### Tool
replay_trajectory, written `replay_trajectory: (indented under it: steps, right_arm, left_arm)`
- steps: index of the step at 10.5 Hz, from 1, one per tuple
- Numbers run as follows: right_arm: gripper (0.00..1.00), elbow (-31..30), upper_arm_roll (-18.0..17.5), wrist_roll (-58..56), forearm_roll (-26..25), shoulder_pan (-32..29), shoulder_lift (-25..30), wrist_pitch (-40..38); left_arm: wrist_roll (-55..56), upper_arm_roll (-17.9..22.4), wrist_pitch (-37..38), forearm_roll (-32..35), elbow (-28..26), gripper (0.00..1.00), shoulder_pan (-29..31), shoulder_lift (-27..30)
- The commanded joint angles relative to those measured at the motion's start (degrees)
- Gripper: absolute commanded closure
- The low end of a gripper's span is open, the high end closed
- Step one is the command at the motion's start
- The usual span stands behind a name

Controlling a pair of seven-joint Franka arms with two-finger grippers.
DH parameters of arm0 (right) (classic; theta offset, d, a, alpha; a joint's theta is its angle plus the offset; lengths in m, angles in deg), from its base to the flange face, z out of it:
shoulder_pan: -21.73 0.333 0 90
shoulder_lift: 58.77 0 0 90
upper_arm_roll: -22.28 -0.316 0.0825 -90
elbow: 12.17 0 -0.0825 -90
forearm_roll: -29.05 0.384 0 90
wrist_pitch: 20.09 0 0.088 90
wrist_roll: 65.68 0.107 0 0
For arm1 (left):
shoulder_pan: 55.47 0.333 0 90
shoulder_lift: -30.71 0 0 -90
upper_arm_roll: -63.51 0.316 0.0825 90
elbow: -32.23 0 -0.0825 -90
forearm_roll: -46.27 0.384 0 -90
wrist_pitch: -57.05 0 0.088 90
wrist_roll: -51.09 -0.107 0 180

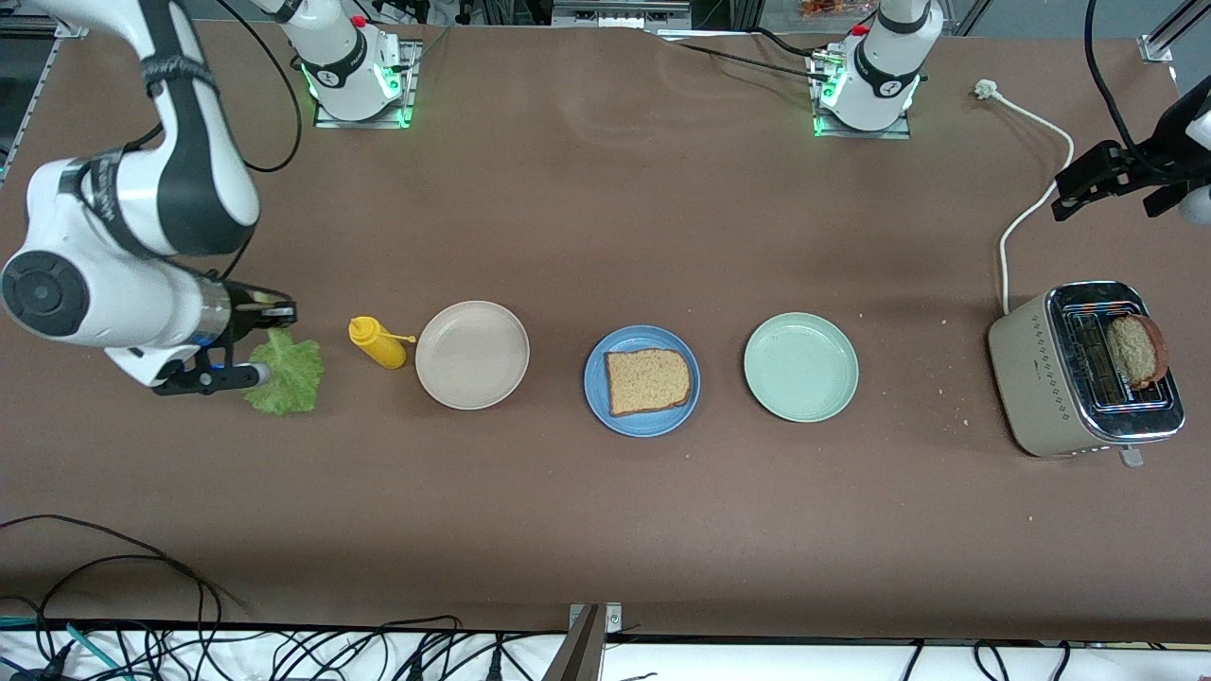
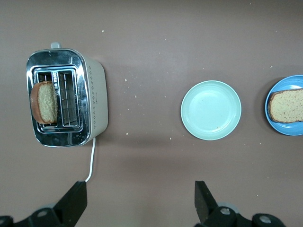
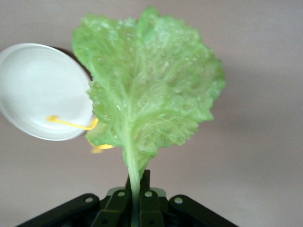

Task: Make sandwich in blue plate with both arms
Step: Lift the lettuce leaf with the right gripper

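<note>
Blue plate: mid-table, the row's nearest item to the front edge, between the beige plate and pale green plate. It carries one toast slice, lying flat as the sandwich base.

Lettuce leaf: toward the right arm's end of the table, beside the yellow mustard bottle. The right gripper is clenched on its stem, the blade hanging free; probably gripped there so it can be laid on the toast.

Toaster: at the left arm's end, cord trailing toward the robot-side edge. A second toast slice stands up out of its slot, within reach from above.

Left gripper: over the table near the toaster, fingers spread wide and empty, apparently waiting.
</note>
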State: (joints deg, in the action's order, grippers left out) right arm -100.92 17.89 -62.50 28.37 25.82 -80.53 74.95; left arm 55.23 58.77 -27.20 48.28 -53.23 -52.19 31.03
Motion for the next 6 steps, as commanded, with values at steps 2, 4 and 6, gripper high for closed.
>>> replay_trajectory:
  steps: [2,4,6]
  right_arm:
    - [0.99,4.89,-15.0,23.57,-0.02,0.47,0.41,-2.75]
    - [0.99,5.16,-18.72,30.79,-0.11,4.13,-2.56,2.3]
    - [0.98,5.16,-18.64,33.81,-0.46,9.85,-7.3,11.61]
  left_arm:
    - [-0.63,-0.09,0.84,1.86,0.83,0.0,0.24,0.04]
    - [-0.54,-0.18,0.84,1.86,0.83,0.0,0.33,0.04]
    - [-0.54,-0.18,0.84,1.86,0.83,0.0,0.33,0.04]
